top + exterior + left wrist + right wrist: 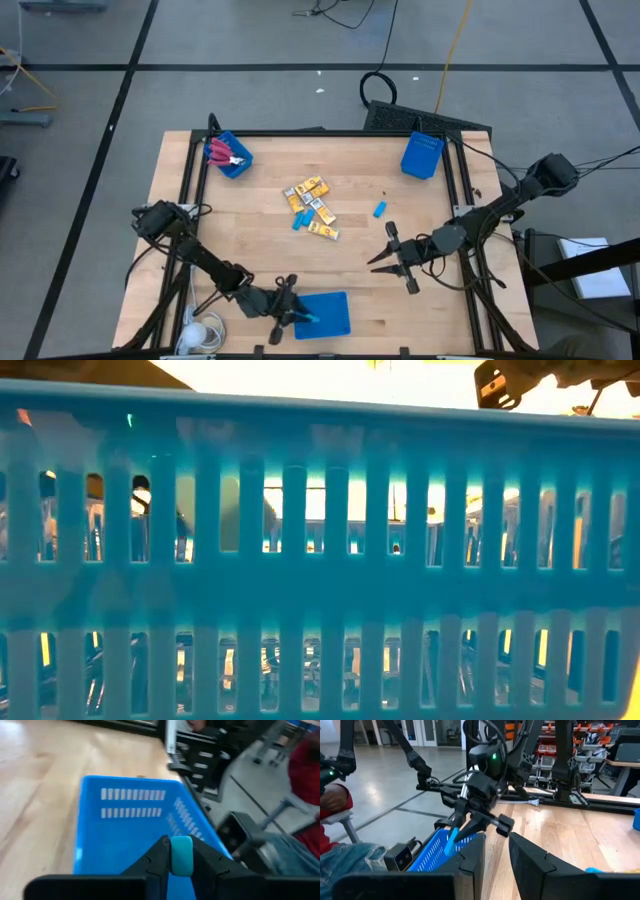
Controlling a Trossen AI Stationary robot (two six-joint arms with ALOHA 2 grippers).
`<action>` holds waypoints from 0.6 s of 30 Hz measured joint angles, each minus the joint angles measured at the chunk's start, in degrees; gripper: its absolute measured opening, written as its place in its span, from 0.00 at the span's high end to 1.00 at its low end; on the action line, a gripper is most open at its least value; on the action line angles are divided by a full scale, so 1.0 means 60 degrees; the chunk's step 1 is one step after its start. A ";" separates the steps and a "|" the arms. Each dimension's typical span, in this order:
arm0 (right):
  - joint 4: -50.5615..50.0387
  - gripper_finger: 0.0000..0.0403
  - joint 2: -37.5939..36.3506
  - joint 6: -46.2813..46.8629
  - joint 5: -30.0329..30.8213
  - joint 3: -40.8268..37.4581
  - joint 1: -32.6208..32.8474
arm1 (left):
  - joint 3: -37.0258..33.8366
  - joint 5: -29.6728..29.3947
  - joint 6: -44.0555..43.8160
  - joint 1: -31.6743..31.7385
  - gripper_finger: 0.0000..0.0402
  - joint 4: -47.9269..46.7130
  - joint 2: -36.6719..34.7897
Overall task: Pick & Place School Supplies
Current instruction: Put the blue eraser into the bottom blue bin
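- While poised over the near blue bin [325,312], the left pincer [296,318] pinches a light-blue piece [181,854].
- Right pincer [392,258] hovers above the table [260,240], fingers slightly parted, empty.
- Yellow packs [312,205] lie mid-table; scissors [222,153] sit in the far-left bin [232,160].

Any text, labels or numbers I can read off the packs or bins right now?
None can be read.
Yellow packs: printed faces, too small to read in the high view.
Blue bins: no label showing.
Light-blue piece in the left claw: plain, no marking.
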 joint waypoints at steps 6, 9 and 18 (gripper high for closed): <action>0.0078 0.81 0.0438 0.0007 0.0232 0.0000 -0.0007 | 0.0000 -0.0842 -0.0544 0.0162 0.73 -0.0200 0.0000; 0.0095 0.81 0.0686 0.0007 0.0699 0.0000 -0.0018 | 0.0000 -0.0828 -0.0522 0.0201 0.69 -0.0199 0.0000; -0.0970 0.79 0.1126 0.0280 0.3360 0.0000 -0.0091 | 0.0000 -0.0839 0.0506 0.0234 0.61 0.1090 -0.0062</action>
